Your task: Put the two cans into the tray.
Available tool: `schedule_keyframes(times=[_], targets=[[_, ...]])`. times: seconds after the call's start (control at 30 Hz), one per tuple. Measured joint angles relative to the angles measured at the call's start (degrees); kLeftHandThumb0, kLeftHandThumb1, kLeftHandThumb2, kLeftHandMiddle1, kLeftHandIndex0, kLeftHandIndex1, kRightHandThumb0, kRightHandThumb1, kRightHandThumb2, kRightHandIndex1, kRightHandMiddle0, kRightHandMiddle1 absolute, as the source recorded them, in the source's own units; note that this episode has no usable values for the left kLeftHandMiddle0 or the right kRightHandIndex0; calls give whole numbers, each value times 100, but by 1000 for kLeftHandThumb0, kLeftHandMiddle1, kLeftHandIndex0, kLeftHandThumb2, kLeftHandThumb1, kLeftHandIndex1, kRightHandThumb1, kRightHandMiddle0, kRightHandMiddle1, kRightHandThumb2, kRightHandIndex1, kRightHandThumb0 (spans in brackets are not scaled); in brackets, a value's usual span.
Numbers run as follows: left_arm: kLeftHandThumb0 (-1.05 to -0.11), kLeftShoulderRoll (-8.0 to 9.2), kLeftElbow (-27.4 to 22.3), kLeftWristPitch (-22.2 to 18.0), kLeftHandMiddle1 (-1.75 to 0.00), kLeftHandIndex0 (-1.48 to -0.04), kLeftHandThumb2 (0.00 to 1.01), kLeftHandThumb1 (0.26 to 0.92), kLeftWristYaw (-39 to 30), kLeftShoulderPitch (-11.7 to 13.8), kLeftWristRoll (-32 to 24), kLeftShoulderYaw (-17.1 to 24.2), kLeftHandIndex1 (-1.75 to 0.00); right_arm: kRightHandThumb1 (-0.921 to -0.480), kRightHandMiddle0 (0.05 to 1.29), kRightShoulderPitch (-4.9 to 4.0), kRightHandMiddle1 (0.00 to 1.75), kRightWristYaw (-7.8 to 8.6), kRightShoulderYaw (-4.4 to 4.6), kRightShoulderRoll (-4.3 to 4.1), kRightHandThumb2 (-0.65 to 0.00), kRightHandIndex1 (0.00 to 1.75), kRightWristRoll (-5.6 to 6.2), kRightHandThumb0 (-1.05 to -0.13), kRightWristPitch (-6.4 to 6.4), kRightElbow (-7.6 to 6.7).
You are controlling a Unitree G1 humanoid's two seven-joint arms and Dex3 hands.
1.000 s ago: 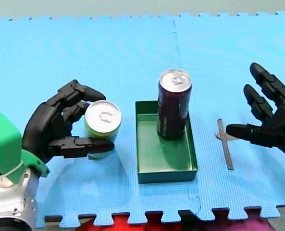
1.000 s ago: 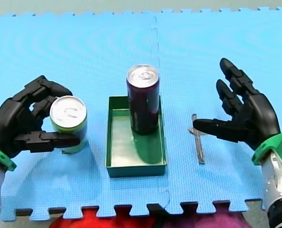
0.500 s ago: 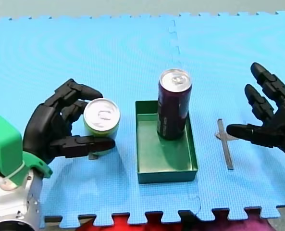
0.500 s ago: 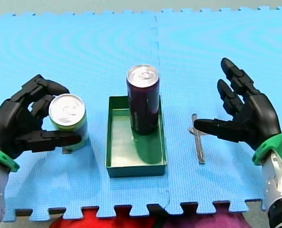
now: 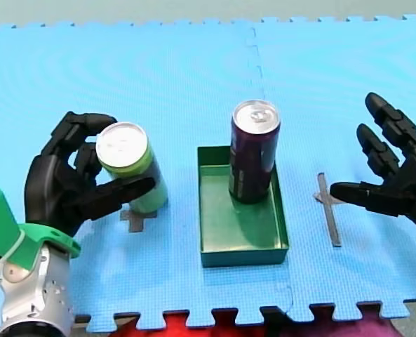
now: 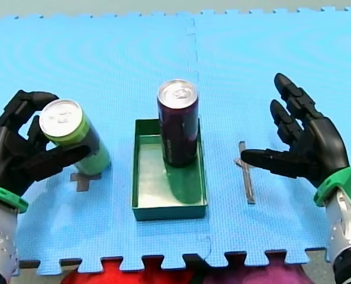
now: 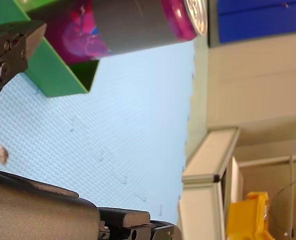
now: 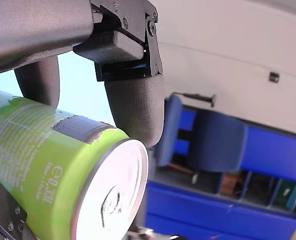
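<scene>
not much to read here. the green can (image 8: 48,170) has a volume mark printed sideways near its top rim in the second wrist view, looks like "0,33 l" with a small e sign in front of it. there are a few lines of fine print further along the side, too small to make out. the purple can (image 7: 123,25) shows a pink pattern in the first wrist view but no letters i can read. the can tops in the head views carry no readable text either.
</scene>
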Motion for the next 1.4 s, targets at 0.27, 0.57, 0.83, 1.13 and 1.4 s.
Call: schedule_keyframes(times=[0.27,0.57,0.83,1.13,1.4], targets=[[-723,-23,-91,246,-1746,-528,39,921,420,-40,61,60,-1746,-604,138,23,0,20,2,4,0,9,3,-402,1,-9],[-749,-6,-620,1360,-1746,-518,57,921,1071,5,112,46,-1746,-604,138,50,0,32,8,17,0,6,7,-388,21,-34],[-759,-25,-1450,2031,-1746,-520,68,921,1340,216,140,-67,-1746,-605,137,63,0,30,10,42,0,5,7,-401,80,-23],[-743,-56,-2451,2638,-1746,-537,71,921,1400,583,161,-291,-1746,-624,141,62,1,30,12,88,-4,6,-1,-544,90,35],[-729,-96,-3298,2574,-1746,-571,76,921,1091,909,158,-496,-1746,-633,142,63,1,-36,21,104,-4,6,-29,-588,90,64]])
